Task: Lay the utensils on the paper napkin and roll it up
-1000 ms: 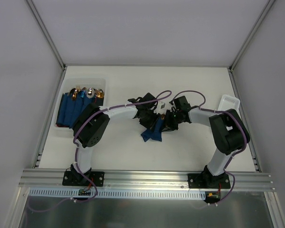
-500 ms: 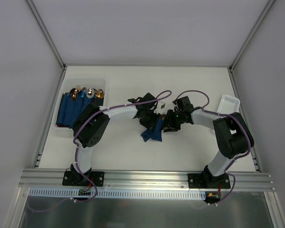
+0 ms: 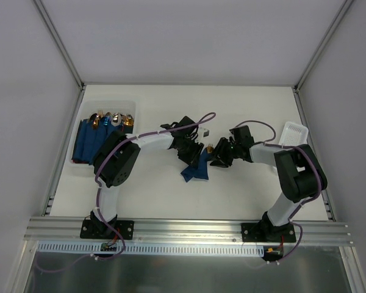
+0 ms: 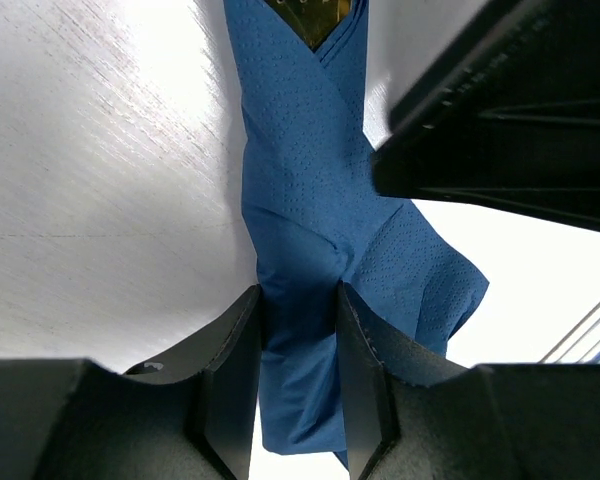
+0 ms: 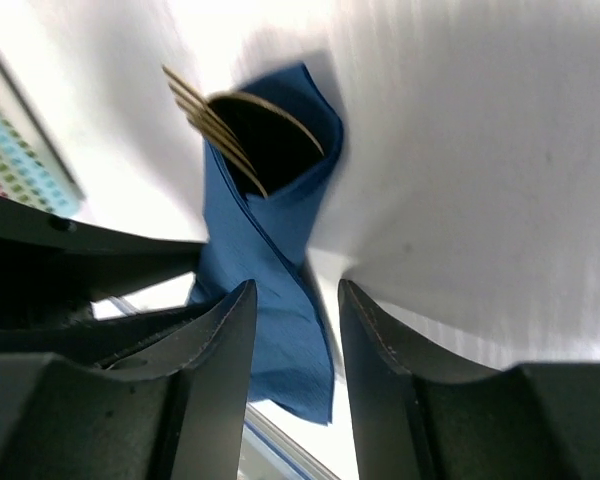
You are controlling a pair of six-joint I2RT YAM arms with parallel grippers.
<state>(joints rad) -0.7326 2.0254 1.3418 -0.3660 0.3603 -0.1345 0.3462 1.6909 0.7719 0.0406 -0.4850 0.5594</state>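
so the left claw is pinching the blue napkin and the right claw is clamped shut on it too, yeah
Not quite. The left claw does pinch the napkin, but the right claw is open: its fingers stand apart, with a bare gap between the napkin and one finger. The right wrist view shows it.
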